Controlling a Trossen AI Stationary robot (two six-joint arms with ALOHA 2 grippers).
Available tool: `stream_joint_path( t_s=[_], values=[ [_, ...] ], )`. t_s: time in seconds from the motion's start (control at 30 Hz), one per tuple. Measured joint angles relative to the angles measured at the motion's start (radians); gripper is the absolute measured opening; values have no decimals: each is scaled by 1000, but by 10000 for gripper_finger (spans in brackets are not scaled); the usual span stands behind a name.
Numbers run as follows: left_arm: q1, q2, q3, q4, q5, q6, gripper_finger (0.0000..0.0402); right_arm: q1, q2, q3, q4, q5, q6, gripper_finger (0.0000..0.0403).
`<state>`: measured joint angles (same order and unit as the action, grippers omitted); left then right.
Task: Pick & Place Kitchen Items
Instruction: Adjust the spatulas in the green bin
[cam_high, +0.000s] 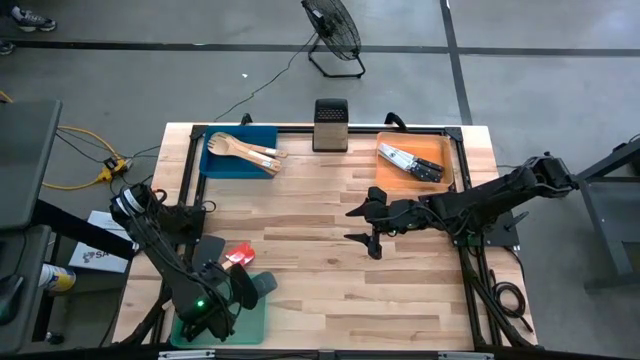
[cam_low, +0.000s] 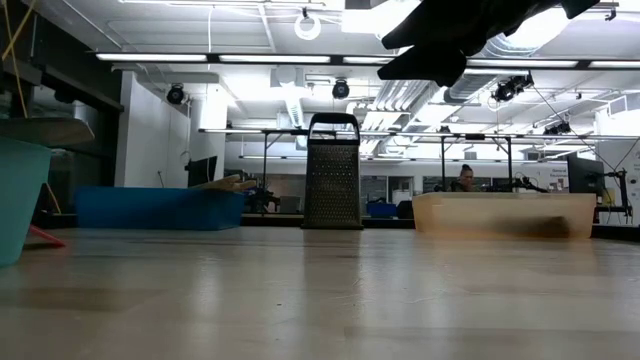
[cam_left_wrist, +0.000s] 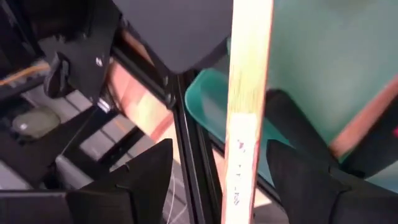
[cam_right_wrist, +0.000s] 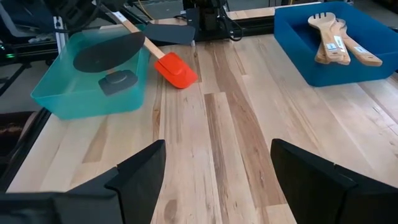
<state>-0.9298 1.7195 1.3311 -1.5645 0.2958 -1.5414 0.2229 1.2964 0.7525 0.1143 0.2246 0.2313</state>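
Sorting looks nearly done: wooden spoons (cam_high: 245, 150) lie in the blue tray (cam_high: 214, 165), knives (cam_high: 411, 162) in the orange tray (cam_high: 385, 178), spatulas (cam_high: 240, 256) at the green tray (cam_high: 250, 322); left gripper (cam_left_wrist: 214, 180) open around the red spatula's handle, right gripper (cam_high: 365, 225) open, empty

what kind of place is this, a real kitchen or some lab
Most likely a lab or workshop, not a kitchen: the wooden table stands on bare concrete beside a floor fan, and behind the box grater run open-plan workbenches, strip lights and exposed ceiling ducts.

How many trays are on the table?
3: a flat blue tray at the back left, an orange tray at the back right, a green tray at the front left under the left arm.
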Motion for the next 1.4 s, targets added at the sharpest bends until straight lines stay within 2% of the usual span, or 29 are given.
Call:
stream_joint_path(
  t_s=[0.13,0.23,0.33,0.47,0.5,0.67,0.8,1.13,1.4],
  values=[
    [0,0,-28,33,41,3,252,0,0,0,0,0,0,283],
    [0,0,-29,58,42,21,229,0,0,0,0,0,0,283],
    [0,0,-29,62,43,34,172,0,0,-1,0,0,0,283],
    [0,0,-29,58,54,58,61,0,0,-1,1,0,0,283],
    [0,0,-29,54,54,62,50,0,0,-1,1,0,0,283],
    [0,0,-27,-11,36,68,56,0,0,-1,1,0,5,283],
    [0,-11,-1,-9,-53,67,56,0,0,-1,1,-5,7,283],
    [0,-51,6,-7,-173,-24,56,0,0,-1,2,-50,7,283],
    [0,-56,37,-7,-301,-4,56,0,0,-1,2,-50,7,283]
  ],
)
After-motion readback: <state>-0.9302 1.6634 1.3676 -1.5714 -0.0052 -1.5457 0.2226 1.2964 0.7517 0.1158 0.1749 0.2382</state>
